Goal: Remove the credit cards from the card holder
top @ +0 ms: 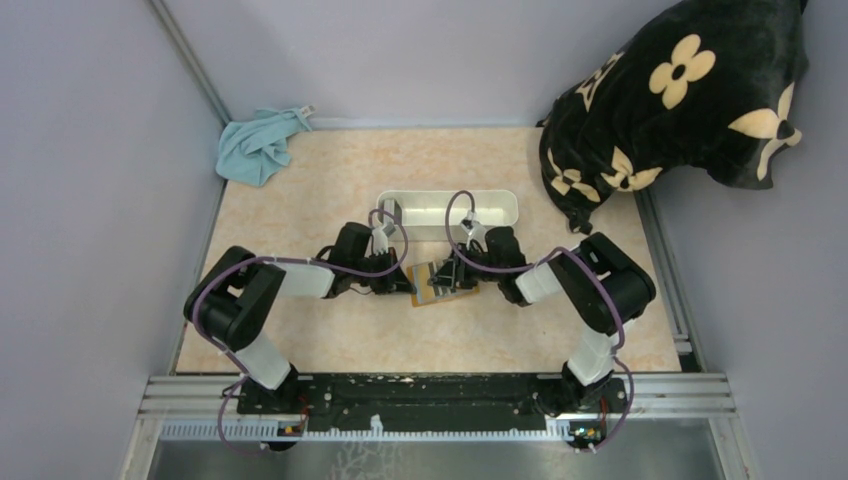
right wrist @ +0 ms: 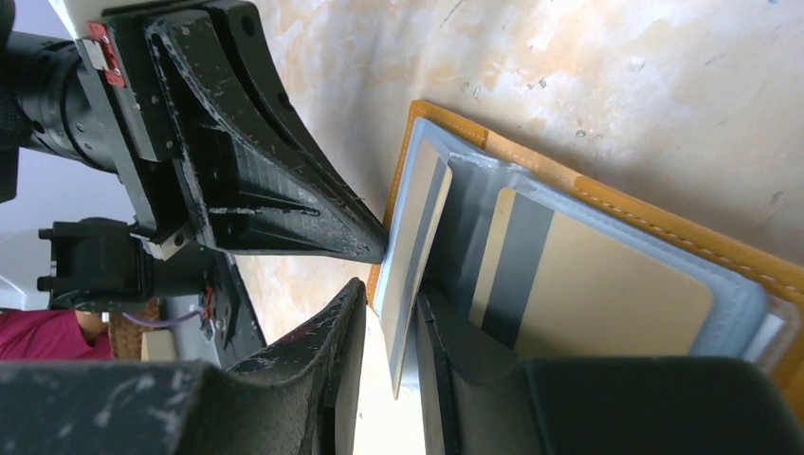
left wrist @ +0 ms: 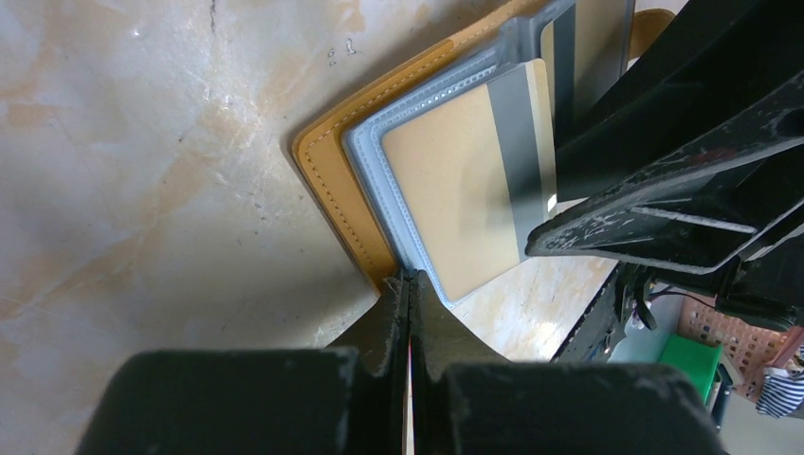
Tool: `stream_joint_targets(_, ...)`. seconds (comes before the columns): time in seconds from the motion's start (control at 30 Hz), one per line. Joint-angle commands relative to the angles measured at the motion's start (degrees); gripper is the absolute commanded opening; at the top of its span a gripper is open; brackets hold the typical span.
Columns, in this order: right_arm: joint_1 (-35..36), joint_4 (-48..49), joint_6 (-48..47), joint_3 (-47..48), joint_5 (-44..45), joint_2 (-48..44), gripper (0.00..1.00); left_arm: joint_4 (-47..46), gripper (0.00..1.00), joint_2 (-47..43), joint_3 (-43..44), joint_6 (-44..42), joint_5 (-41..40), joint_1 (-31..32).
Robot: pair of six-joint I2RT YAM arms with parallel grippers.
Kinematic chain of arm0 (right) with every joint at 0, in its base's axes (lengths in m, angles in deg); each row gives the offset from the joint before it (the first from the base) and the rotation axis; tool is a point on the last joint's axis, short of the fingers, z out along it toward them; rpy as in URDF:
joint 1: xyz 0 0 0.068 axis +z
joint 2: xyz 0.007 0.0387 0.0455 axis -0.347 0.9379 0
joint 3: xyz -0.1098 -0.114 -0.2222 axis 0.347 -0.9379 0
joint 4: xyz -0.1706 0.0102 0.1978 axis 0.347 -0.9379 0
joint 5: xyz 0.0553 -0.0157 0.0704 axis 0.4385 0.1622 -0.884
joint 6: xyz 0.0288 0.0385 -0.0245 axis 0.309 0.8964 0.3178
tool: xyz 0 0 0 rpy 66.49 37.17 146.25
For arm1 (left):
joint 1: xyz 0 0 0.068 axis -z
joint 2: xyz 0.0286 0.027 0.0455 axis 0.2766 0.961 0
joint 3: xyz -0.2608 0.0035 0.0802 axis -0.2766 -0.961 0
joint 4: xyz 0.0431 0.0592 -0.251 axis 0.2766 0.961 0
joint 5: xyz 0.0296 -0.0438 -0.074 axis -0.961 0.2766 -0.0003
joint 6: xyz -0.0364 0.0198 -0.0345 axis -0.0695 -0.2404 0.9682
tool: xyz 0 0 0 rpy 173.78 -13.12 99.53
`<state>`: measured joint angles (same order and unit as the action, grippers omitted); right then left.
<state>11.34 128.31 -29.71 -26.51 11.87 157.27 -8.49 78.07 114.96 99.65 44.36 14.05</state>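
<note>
The orange-brown card holder [top: 440,288] lies open on the marbled table between both grippers. A tan-gold card [left wrist: 455,199] with a dark stripe sits in its clear sleeve [right wrist: 607,299]. Another tan-gold card [right wrist: 410,275] with a grey stripe stands on edge, lifted from the holder [right wrist: 664,227]. My right gripper [right wrist: 391,296] straddles this card: one finger lies against it, and a gap shows at the other. My left gripper [left wrist: 410,277] is shut, its tips pressed at the holder's near edge [left wrist: 332,180] where leather meets sleeve. Whether it pinches the sleeve, I cannot tell.
A long white tray [top: 447,207] stands just behind the grippers. A teal cloth [top: 258,145] lies at the back left corner. A black cushion with cream flowers [top: 680,100] fills the back right. Grey walls close in the table on both sides.
</note>
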Motion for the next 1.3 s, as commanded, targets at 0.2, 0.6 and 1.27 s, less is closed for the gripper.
stream_joint_targets(0.2, 3.0, 4.9, 1.0, 0.5, -1.8, 2.6, 0.26, 6.5, 0.0, 3.3, -2.0, -2.8, -7.2, -0.3)
stream_joint_targets(0.6, 1.2, -0.7, -1.5, 1.3, -1.3, -0.7, 0.26, 6.1, 0.0, 3.8, -2.5, -2.6, -7.0, -0.3)
stream_joint_targets(1.27, -4.9, 1.7, -0.9, -2.4, -4.3, -2.5, 0.26, 5.5, 0.0, 5.2, -2.5, -2.5, -6.8, -0.2)
